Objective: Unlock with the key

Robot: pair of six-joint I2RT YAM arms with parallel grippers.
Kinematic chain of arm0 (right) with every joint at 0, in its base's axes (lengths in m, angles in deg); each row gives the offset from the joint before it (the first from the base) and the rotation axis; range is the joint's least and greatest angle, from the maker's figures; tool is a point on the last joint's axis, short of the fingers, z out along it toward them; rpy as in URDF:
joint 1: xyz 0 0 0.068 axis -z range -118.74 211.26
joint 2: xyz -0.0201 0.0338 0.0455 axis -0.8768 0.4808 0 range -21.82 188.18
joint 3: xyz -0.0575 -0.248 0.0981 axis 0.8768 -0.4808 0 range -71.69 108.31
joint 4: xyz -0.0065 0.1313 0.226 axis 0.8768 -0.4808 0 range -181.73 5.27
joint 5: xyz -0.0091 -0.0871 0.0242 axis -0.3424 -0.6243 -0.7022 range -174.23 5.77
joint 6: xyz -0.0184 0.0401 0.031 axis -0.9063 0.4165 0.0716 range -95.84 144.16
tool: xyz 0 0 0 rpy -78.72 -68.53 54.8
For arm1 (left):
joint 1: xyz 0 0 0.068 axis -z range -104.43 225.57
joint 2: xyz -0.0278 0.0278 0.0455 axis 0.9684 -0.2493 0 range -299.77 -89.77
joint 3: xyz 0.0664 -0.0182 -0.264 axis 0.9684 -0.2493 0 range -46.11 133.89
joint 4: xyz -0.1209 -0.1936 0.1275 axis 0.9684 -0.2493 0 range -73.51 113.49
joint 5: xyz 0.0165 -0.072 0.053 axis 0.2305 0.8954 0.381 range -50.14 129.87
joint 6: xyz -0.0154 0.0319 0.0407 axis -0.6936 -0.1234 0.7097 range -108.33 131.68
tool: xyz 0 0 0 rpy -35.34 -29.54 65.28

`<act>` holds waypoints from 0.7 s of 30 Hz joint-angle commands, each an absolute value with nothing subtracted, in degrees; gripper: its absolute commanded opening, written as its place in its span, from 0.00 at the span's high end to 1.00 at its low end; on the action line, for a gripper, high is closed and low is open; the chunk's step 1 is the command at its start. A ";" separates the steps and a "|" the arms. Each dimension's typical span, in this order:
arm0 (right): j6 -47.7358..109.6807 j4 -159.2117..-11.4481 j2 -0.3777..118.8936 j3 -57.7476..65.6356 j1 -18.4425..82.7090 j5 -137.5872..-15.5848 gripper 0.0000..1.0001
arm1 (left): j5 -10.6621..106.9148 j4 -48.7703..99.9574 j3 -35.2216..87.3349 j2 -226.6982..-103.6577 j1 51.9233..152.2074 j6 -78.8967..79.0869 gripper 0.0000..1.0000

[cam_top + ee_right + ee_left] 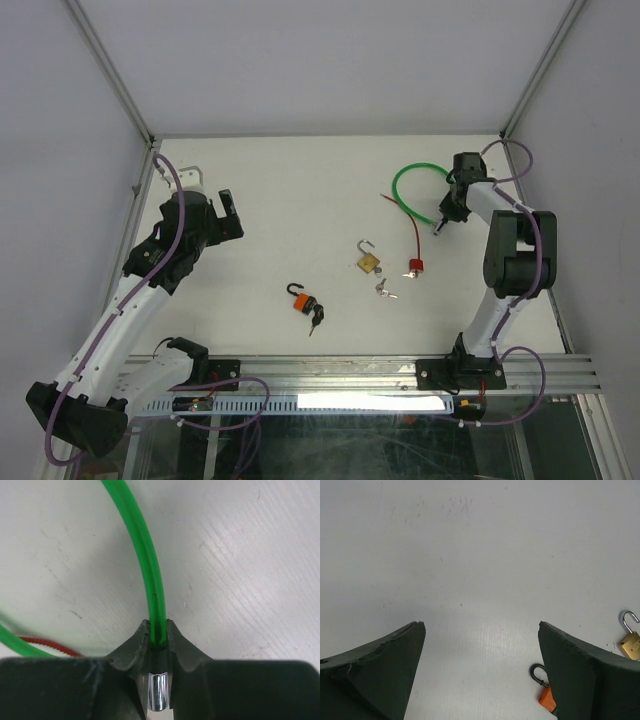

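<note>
My right gripper (441, 222) is at the back right, shut on one end of a green cable lock (412, 180). In the right wrist view its jaws (158, 625) pinch the green cable (145, 550) just above its silver metal tip (159, 692). A brass padlock (368, 262) with its shackle up lies mid-table, small keys (385, 292) just in front of it. An orange padlock (303, 301) with a dark key (317, 320) lies nearer the front. My left gripper (218, 213) hovers open at the left, nothing between its fingers (481, 626).
A red cable lock (413, 266) lies right of the brass padlock, its thin red cable running back under the green loop. The left wrist view catches the orange padlock (546, 697) and brass padlock (631, 642) at its right edge. Enclosure walls bound the table.
</note>
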State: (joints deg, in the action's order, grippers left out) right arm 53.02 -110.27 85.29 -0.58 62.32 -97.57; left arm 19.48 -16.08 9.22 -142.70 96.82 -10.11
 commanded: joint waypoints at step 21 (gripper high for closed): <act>63.31 -97.48 74.19 -2.39 37.12 -87.58 1.00 | 20.58 -13.52 9.16 -143.20 95.13 -9.18 0.01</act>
State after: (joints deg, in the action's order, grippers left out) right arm 57.85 -104.55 74.40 -1.54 42.41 -86.12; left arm 20.45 -15.93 9.22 -143.22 95.69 -10.08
